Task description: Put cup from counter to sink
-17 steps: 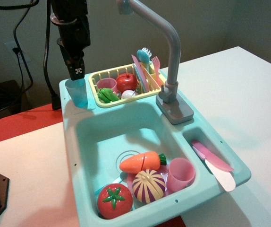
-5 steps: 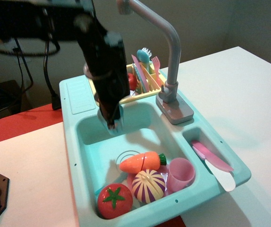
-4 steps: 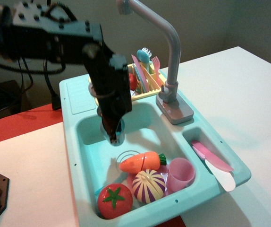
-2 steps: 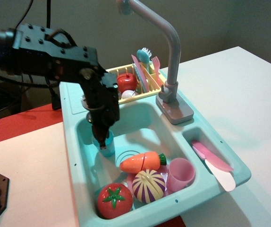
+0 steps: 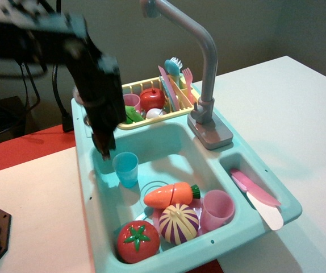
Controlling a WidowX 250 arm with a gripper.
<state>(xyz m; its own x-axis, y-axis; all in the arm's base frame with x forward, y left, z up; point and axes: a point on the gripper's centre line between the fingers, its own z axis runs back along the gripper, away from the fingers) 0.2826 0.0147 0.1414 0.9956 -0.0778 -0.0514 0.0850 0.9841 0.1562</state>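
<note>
One blue cup (image 5: 126, 168) is standing upright down in the sink (image 5: 174, 149), near the left wall, just behind the carrot (image 5: 172, 194). Nothing's gripping it. The fingers (image 5: 104, 149) hang just up and left of it over the sink's edge, blurry, so can't tell if they're spread or closed. Tomato (image 5: 137, 242), striped onion (image 5: 179, 223) and pink cup (image 5: 217, 209) sit up front, away from the grey faucet (image 5: 200, 62).

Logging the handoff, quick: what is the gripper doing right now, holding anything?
Gripper: holding nothing; open or shut cannot be told through the blur. It hangs apart from the blue cup, which stands upright in the sink.
</note>
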